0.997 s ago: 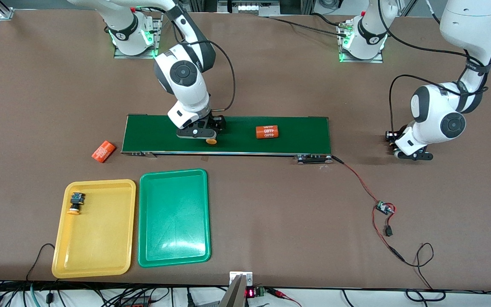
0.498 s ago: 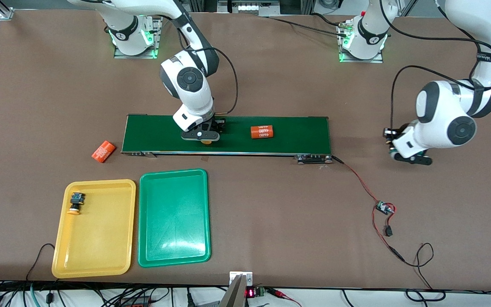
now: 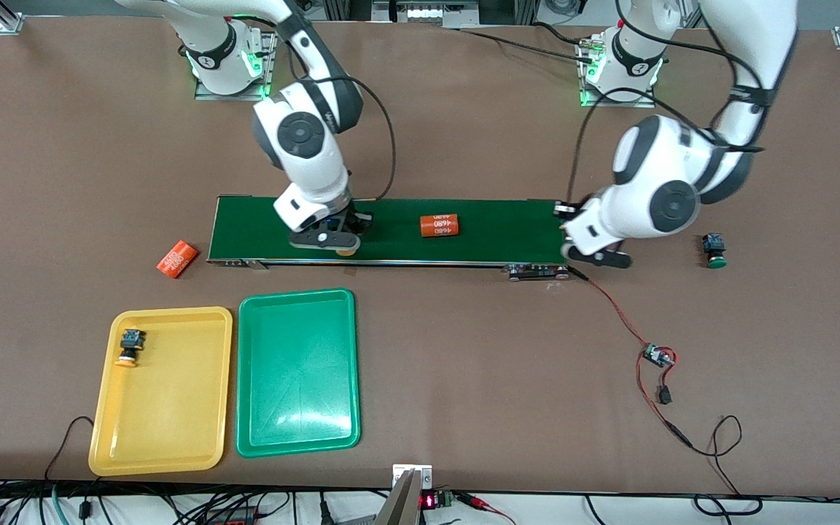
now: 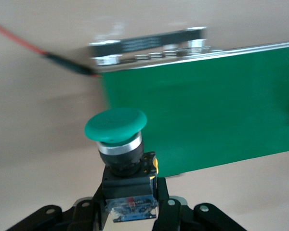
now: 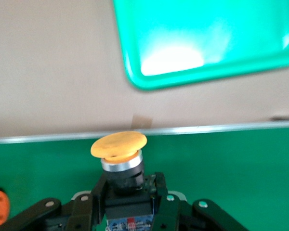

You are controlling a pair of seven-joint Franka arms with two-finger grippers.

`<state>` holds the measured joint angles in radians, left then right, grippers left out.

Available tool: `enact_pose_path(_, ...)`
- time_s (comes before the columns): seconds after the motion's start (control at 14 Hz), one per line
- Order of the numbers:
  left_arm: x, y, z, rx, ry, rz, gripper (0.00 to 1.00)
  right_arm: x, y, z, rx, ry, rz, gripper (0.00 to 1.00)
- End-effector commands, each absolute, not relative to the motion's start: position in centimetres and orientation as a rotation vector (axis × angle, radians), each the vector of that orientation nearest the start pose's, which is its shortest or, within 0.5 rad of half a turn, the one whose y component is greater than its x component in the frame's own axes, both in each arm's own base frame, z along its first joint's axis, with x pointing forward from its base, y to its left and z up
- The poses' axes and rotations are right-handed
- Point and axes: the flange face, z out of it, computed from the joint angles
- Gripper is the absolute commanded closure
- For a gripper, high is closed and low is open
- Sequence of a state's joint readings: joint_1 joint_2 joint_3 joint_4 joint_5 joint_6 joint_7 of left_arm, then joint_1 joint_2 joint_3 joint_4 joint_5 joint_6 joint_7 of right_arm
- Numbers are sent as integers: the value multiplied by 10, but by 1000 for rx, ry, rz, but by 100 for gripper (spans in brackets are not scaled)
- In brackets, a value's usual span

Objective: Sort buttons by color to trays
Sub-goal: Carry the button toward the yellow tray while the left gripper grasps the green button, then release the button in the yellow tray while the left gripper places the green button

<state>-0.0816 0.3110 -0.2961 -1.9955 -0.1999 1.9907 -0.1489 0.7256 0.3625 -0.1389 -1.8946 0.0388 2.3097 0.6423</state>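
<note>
The right gripper [image 3: 329, 239] is sitting low over the conveyor belt [image 3: 507, 230], toward the right arm's end of it. Its fingers [image 5: 160, 192] are clamping the body of a yellow-capped button [image 5: 119, 159]. In the right wrist view, the round cap is sticking out past the fingertips, with the belt's green surface underneath it. In the front view only the edge of that cap is peeking out below the gripper, at the belt edge nearer the front camera.

The left gripper [image 3: 595, 251] is hanging at the end of the belt nearest the left arm, just over its end roller. Its fingers [image 4: 161, 211] are pressing together on the black-and-blue body of a green-capped button [image 4: 116, 132]. In the left wrist view, the cap is pointing away from the gripper.

A second green-capped button [image 3: 714, 250] is lying on the table off the belt's end nearest the left arm, well apart from the left gripper.

Another yellow-capped button [image 3: 129, 345] is lying in the yellow tray [image 3: 172, 437], in the tray's corner closest to the belt and toward the right arm's end of the table. The green tray [image 3: 296, 415] is lying just beside the yellow tray. Both trays are nearer to the front camera than the belt.

One orange cylinder [image 3: 439, 226] is lying on the belt between the two grippers. Another orange cylinder [image 3: 177, 259] is lying on the table just off the belt's end nearest the right arm.
</note>
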Motion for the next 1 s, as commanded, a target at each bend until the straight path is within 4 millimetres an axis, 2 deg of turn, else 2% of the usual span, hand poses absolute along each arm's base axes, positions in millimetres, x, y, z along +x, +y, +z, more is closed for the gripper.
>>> enact_pose_path(0.0, 517, -261, 269, -3303, 187, 559, 71, 569, 323, 376, -3110, 56, -103, 88)
enact_pose_path(0.07, 511, -279, 260, -3315, 170, 555, 71, 586, 302, 383, -3106, 51, -122, 88)
enact_pose_path(0.21, 504, -304, 246, -3335, 104, 516, 71, 621, 240, 384, -3106, 73, -140, 88)
enact_pose_path(0.36, 503, -311, 239, -3344, 84, 503, 70, 647, 197, 373, -3122, 24, -139, 88)
enact_pose_path(0.43, 505, -312, 241, -3348, 81, 492, 62, 656, 178, 364, -3131, 19, -130, 88)
enact_pose_path(0.5, 505, -312, 244, -3350, 85, 484, 12, 660, 163, 354, -3138, 2, -113, 88)
enact_pose_path(0.57, 504, -314, 254, -3353, 100, 472, 0, 664, 153, 346, -3148, -6, -103, 88)
enact_pose_path(0.64, 505, -314, 273, -3360, 110, 435, 0, 666, 147, 334, -3160, -3, -85, 88)
enact_pose_path(0.78, 504, -305, 306, -3333, 126, 467, 0, 681, 127, 312, -3167, 27, -109, 87)
enact_pose_path(0.93, 508, -284, 346, -3300, 127, 493, 0, 688, 114, 289, -3174, -1, -143, 87)
